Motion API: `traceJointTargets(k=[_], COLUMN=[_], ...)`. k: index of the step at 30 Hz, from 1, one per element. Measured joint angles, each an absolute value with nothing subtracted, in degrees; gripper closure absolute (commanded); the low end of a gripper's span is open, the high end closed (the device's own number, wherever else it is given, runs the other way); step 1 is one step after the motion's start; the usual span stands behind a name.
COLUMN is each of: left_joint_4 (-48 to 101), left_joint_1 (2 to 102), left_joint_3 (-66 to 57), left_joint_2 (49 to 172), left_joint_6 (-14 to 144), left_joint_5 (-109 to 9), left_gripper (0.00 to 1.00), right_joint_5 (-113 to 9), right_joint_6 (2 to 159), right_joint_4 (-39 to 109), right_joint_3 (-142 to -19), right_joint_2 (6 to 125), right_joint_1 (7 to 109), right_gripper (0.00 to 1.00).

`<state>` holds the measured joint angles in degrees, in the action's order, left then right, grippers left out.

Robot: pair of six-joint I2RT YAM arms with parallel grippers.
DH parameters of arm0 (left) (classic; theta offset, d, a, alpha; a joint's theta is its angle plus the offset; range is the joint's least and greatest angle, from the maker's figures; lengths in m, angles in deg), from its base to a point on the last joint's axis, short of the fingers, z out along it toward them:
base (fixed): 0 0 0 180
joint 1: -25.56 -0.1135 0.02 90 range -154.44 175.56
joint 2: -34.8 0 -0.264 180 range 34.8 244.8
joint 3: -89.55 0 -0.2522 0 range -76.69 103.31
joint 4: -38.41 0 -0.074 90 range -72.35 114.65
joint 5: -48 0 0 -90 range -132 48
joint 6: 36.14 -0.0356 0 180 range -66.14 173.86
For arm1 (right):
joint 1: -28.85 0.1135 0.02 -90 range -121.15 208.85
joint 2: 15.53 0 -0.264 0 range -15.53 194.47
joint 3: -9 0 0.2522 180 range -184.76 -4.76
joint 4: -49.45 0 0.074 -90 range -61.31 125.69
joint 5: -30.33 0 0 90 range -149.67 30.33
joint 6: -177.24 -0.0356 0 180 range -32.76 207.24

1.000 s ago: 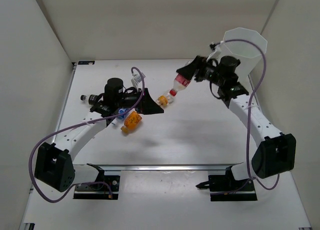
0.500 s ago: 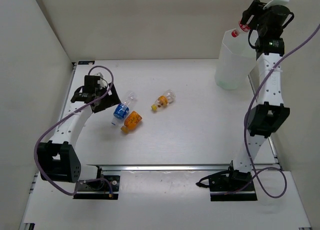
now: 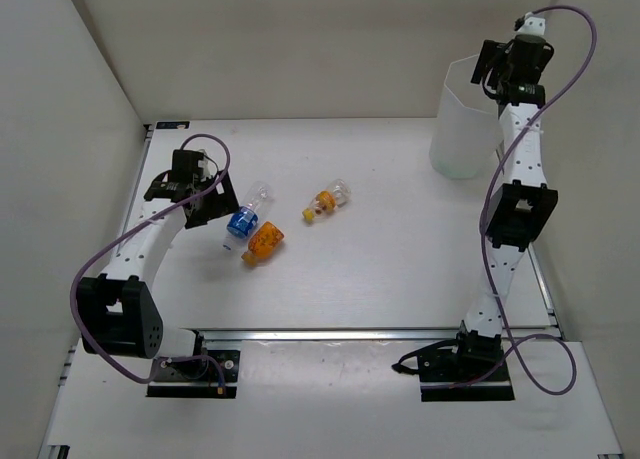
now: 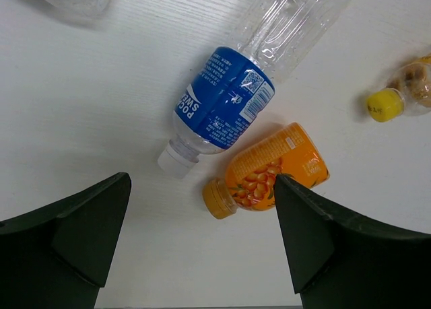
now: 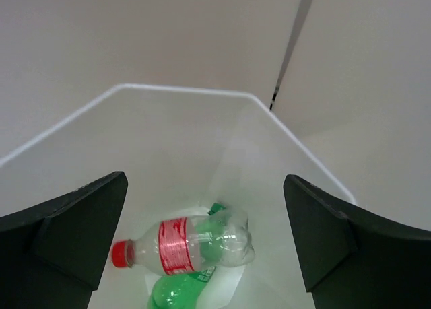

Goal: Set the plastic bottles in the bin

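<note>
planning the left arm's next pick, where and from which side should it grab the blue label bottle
Probably take the blue label bottle by its clear half, from above, left claw across its width. It lies flat; the orange bottle crowds its cap end, while the clear half has bare table either side.

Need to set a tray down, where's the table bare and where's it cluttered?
Bare: the stretch between the yellow-capped bottle and the bin, and the near strip in front of the orange bottle. Crowded: those two and the blue-labelled bottle by the left hand.
</note>
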<state>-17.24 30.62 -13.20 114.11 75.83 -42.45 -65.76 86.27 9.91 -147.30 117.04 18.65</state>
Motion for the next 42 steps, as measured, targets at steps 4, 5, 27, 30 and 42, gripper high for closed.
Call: traceJointTargets(k=[4,5,27,30,42], left_joint_4=[-17.35,-17.33,-18.47,-19.17,-21.57], left_joint_1=[30.9,31.06,35.06,35.16,35.3], left_joint_3=[-13.2,-13.2,-24.04,-25.05,-26.4], left_joint_2=[114.08,114.08,99.9,98.83,98.04], left_joint_6=[75.0,74.72,73.17,72.75,71.22], left_joint_5=[-42.6,-42.71,-42.58,-42.58,-42.53], left_gripper=[0.02,0.02,0.01,0.01,0.01], right_joint_5=[-62.94,-62.18,-84.01,-86.09,-86.15], right_joint_6=[85.46,85.07,49.16,43.45,29.48], right_joint_4=[8.47,8.01,-4.67,-4.6,-2.11], right_joint_3=[-147.19,-146.56,-108.13,-108.15,-106.95], right_joint_2=[111.47,109.24,98.0,102.81,110.83], right_joint_1=[19.31,19.66,64.14,65.58,66.24], right_gripper=[0.01,0.01,0.01,0.01,0.24])
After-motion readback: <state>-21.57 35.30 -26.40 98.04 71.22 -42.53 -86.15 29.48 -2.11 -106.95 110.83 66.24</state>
